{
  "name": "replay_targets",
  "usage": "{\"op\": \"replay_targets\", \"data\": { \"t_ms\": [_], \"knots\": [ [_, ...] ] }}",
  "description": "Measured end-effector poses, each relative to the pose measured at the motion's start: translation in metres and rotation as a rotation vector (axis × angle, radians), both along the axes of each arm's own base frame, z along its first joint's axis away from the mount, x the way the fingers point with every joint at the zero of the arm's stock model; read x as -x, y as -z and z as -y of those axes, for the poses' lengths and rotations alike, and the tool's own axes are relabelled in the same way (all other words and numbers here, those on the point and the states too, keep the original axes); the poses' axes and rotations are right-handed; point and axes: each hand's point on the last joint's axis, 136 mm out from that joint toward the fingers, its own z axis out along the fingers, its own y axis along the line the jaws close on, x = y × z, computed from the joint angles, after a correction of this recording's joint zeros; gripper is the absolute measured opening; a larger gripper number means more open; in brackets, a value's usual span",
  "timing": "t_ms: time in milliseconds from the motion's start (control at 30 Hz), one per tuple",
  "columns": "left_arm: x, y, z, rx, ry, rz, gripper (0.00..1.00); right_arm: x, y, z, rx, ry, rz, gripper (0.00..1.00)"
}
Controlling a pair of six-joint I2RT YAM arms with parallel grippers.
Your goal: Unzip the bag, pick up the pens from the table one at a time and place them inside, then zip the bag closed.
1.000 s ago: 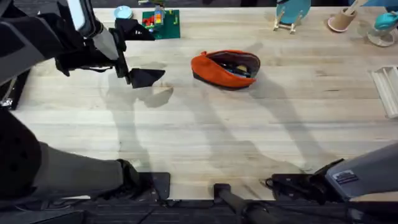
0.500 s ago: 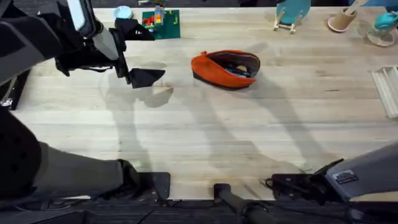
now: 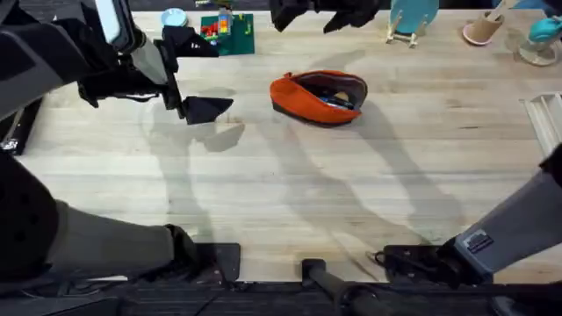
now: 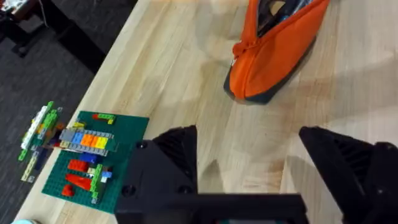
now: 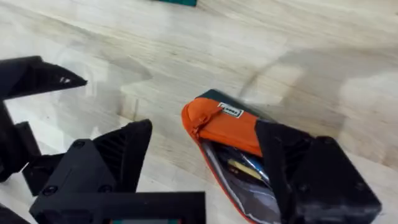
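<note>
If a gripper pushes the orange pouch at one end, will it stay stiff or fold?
The orange pouch is probably soft: its open mouth sags unevenly, so it may fold. Lying flat on the table, it should slide, not roll. It seems light, holding slim pens.

Your right arm has come down into view at the far edge; its right claw [image 3: 318, 16] now hangs at 12 o'clock, beyond the bag [image 3: 318, 95], where a second ago nothing dark showed. Its fingers [image 5: 118, 155] look spread, though the overhead blur makes that hard to confirm.
</note>
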Motion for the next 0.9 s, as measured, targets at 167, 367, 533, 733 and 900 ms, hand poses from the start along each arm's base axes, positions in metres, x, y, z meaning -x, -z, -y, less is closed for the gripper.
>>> {"op": "replay_targets", "data": {
  "t_ms": [167,367,533,733,900],
  "knots": [
    [0.000,0.000,0.000,0.000,0.000,0.000,0.993,-0.002,0.027,-0.007,0.007,0.029,-0.071,0.996],
    [0.000,0.000,0.000,0.000,0.000,0.000,0.993,0.002,0.052,-0.019,0.016,0.044,-0.136,0.997],
    [0.000,0.000,0.000,0.000,0.000,0.000,0.992,0.004,0.075,-0.026,0.024,0.075,-0.201,0.996],
    [0.000,0.000,0.000,0.000,0.000,0.000,0.992,0.009,0.088,-0.027,0.043,0.079,-0.239,0.996],
    [0.000,0.000,0.000,0.000,0.000,0.000,0.993,0.013,0.100,-0.032,0.061,0.067,-0.264,0.996]
  ]
}}
